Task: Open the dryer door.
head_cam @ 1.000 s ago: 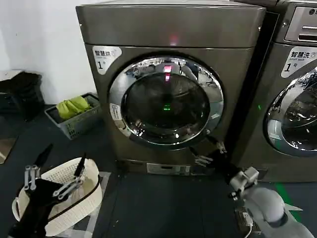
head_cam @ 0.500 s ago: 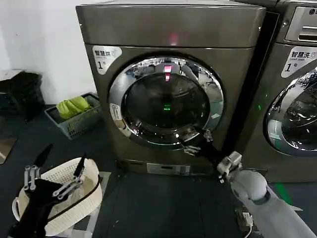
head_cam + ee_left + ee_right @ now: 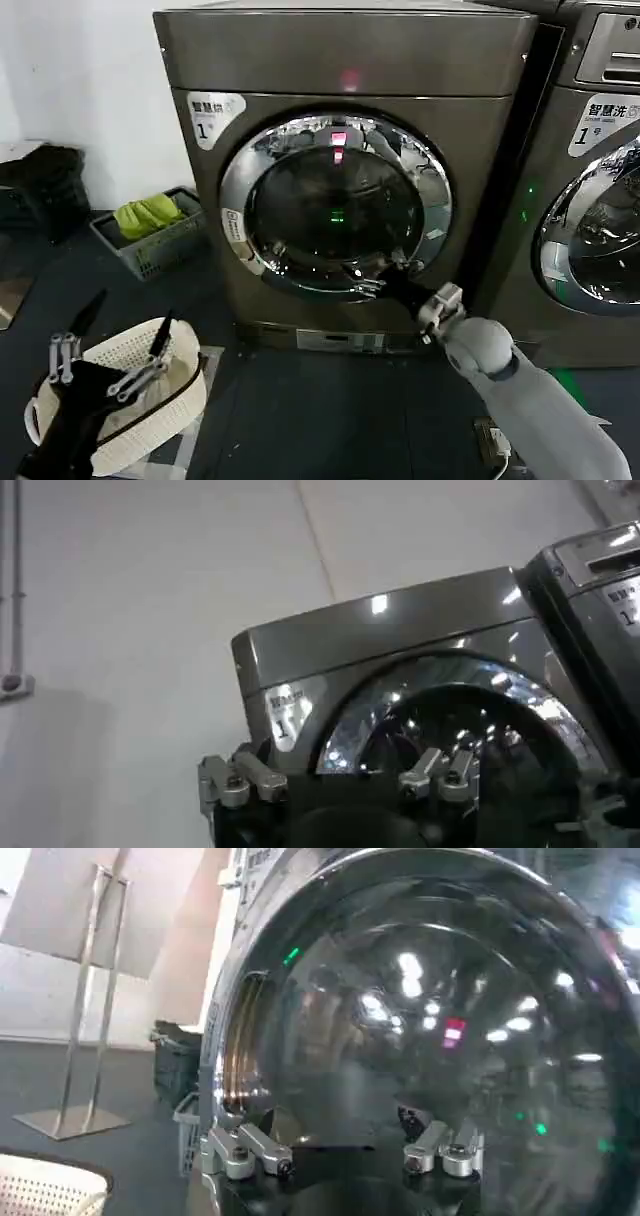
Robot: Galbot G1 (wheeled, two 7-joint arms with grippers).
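The dryer (image 3: 345,60) is a bronze-grey box with a small pink light and a corner sticker marked "1". Its dryer door (image 3: 335,205), a chrome ring around dark domed glass, sits flush against the front. My right gripper (image 3: 385,272) is open at the lower right of the chrome ring, fingers spread close to the glass. In the right wrist view the door glass (image 3: 430,1018) looms just beyond the open right gripper (image 3: 335,1133). My left gripper (image 3: 125,322) hangs open low on the left, far from the door. The left wrist view looks up at the dryer (image 3: 400,620).
A second machine with a light-grey panel (image 3: 600,200) stands right beside the dryer. A white laundry basket (image 3: 130,390) lies under the left arm. A grey crate with green cloth (image 3: 150,230) and a dark bag (image 3: 40,185) sit by the wall.
My right arm has swung left, bringing its open gripper from just below the door's right edge in to the door's lower right rim. The left arm has stayed put.
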